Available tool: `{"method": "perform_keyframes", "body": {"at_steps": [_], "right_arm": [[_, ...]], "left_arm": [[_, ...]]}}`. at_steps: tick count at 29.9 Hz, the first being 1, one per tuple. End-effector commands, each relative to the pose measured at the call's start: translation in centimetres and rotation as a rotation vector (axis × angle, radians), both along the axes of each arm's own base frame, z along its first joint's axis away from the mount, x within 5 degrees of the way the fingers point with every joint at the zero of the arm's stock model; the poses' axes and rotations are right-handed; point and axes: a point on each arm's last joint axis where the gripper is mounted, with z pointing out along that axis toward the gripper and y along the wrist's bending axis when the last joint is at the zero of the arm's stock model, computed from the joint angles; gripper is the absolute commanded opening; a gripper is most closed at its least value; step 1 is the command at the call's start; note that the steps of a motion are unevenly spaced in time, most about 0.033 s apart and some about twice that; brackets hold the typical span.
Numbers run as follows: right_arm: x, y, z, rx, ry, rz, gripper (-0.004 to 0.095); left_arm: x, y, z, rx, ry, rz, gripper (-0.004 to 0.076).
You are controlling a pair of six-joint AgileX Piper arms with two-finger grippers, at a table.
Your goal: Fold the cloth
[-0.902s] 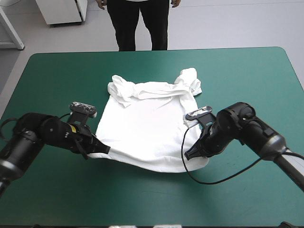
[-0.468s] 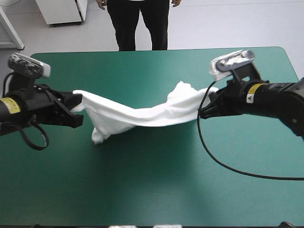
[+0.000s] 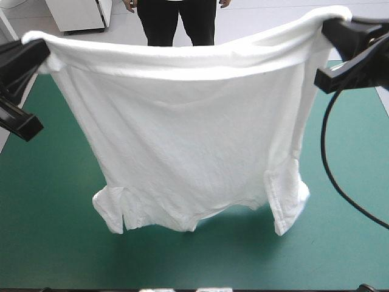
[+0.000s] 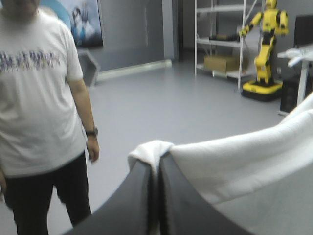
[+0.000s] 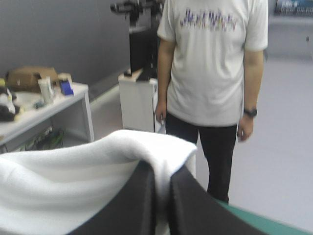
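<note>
While each pinches only a small fold of fabric, the left gripper (image 4: 155, 161) and the right gripper (image 5: 161, 169) are all but closed on the two upper corners of the white T-shirt (image 3: 182, 140). Their black fingers (image 4: 137, 196) press together with the cloth bunched over their tips. Between them the garment hangs as a broad curtain high over the teal-green table (image 3: 346, 207), its top edge sagging slightly. The short sleeves (image 3: 112, 213) dangle lowest, near the cover; whether they touch it cannot be told. The risk lies at the corners: so little cloth sits between the fingers that a sharp swing or a pull apart could tug one free and drop the shirt into a heap. A lopsided descent is the other danger, since one side landing first would likely crease the panel or tuck a sleeve under, spoiling the flat lay a fold needs.
</note>
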Motion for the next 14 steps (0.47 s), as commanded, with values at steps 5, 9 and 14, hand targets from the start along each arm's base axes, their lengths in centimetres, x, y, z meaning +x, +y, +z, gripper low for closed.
{"method": "perform_keyframes", "body": {"at_steps": [5, 9, 14], "right_arm": [[-1.4, -0.9, 3.5, 0.113, -0.329, -0.014, -0.0013], [-0.1, -0.3, 3.3, 0.104, -0.328, -0.042, -0.0013], [3.8, 1.0, 2.3, 0.083, -0.272, -0.148, -0.0013]], "left_arm": [[-0.9, 0.8, 3.6, -0.188, -0.331, 0.035, -0.001], [1.5, 0.2, 3.6, -0.214, -0.335, 0.043, -0.001], [6.3, -1.2, 3.1, -0.25, -0.316, 0.057, -0.001]]}}
